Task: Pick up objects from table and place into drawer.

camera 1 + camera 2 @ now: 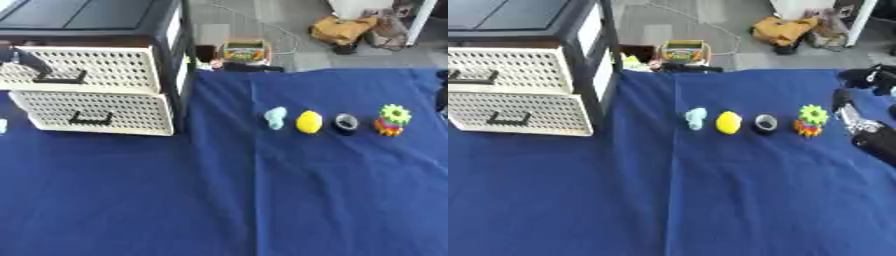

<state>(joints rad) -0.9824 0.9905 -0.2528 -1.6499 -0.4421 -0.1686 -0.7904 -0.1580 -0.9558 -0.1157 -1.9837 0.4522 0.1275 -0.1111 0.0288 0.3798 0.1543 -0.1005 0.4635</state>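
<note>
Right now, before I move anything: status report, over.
Left robot hand at upper drawer handle. Right robot hand beside gear toy. Blue piece, lemon, tape roll untouched. Nothing blocking.

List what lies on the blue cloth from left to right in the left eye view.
Drawer unit → pale blue object → yellow object → black ring → green-topped gear toy.

Both head cams look obliquely across the table, from a distance — shared: blue cloth (219,200), drawer unit (96,90); right view shifted rightward.
</note>
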